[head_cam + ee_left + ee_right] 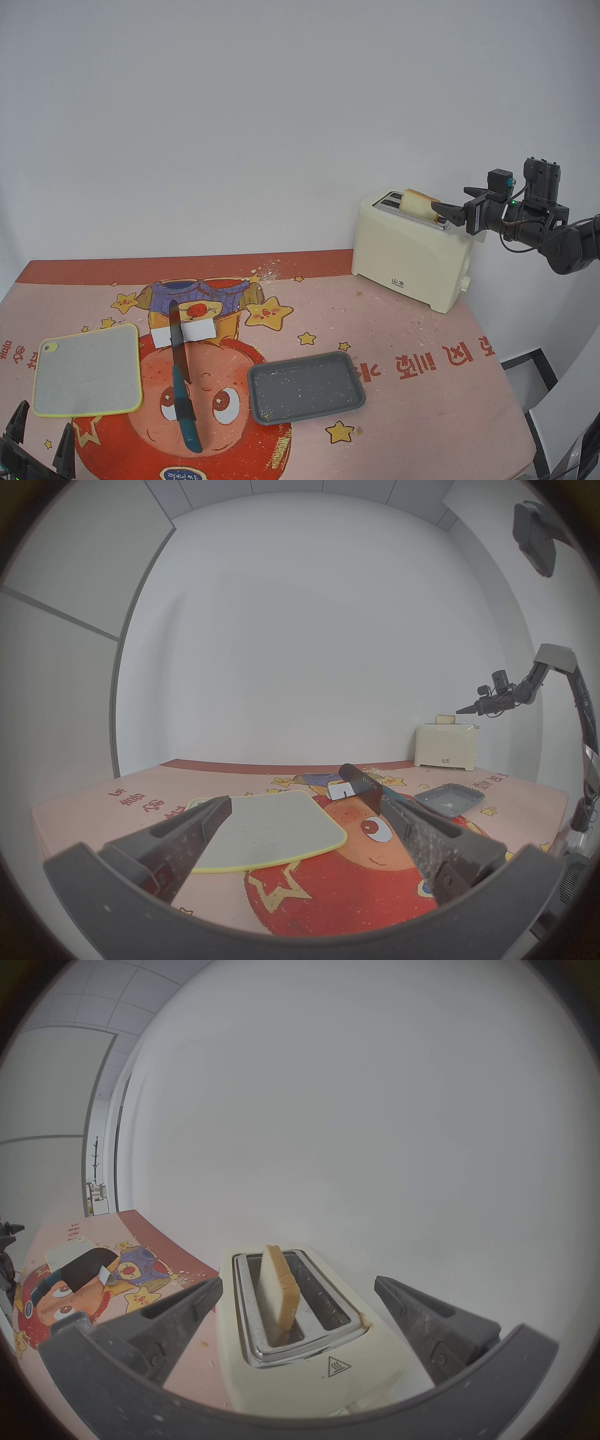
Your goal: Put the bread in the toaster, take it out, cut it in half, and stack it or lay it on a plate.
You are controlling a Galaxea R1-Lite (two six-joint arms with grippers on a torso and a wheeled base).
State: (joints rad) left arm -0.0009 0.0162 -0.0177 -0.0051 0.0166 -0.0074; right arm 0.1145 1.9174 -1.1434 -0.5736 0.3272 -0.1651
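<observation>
A slice of bread (420, 204) is standing upright in one slot of the cream toaster (406, 262) at the far right of the surface (406, 375), its top poking above the rim. The right claw (451, 200) is hovering just beside it, jaws spread wide and gripping nothing. The left claw (306, 804) is hanging low at the near left edge, also spread and empty, near the cutting board (87, 370). A teal-handled knife (181, 381) is lying between the board and a grey plate (306, 387).
</observation>
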